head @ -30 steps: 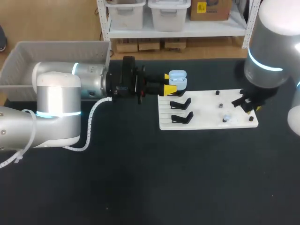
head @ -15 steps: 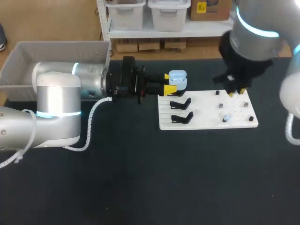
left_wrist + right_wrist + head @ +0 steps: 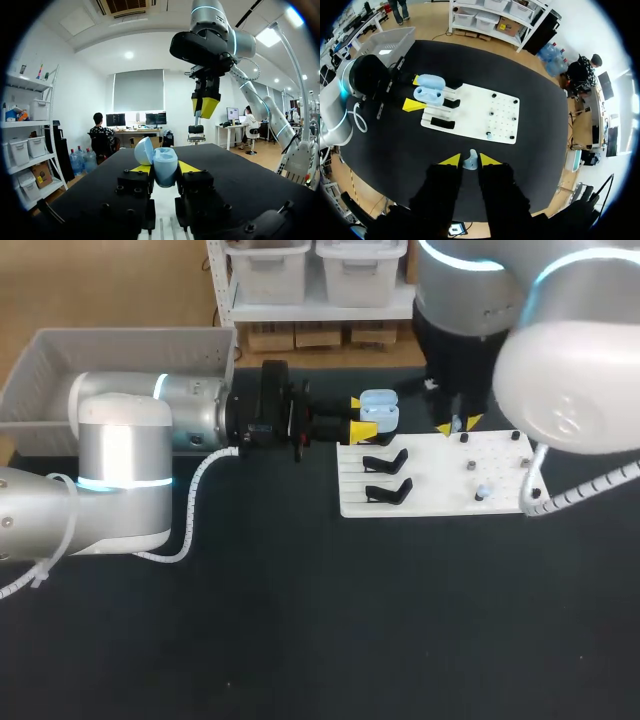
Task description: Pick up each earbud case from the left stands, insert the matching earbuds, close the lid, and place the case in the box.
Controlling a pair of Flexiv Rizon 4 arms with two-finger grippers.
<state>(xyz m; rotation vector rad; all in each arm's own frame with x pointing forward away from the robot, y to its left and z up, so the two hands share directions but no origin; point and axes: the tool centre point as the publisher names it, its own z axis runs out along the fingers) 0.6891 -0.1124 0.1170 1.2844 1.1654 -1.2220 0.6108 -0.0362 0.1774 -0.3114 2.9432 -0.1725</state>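
My left gripper (image 3: 357, 419) is shut on a light blue earbud case (image 3: 379, 410), holding it level above the back left corner of the white board (image 3: 440, 502). The case's lid (image 3: 144, 150) stands open. In the left wrist view the case (image 3: 165, 164) sits between the yellow tips. My right gripper (image 3: 457, 424) hangs high over the board, just right of the case, fingers pointing down. In the right wrist view it (image 3: 470, 160) is shut on a small pale earbud (image 3: 470, 163). Another earbud (image 3: 483, 490) rests on the board's right half.
Three empty black stands (image 3: 385, 460) (image 3: 388, 490) sit on the board's left side, with small black pegs on its right. A grey bin (image 3: 120, 348) stands at the back left. My right arm's bulk hides the board's far right corner.
My right arm has risen from the board's right end and swung left toward the held case. The left arm and case have not moved.
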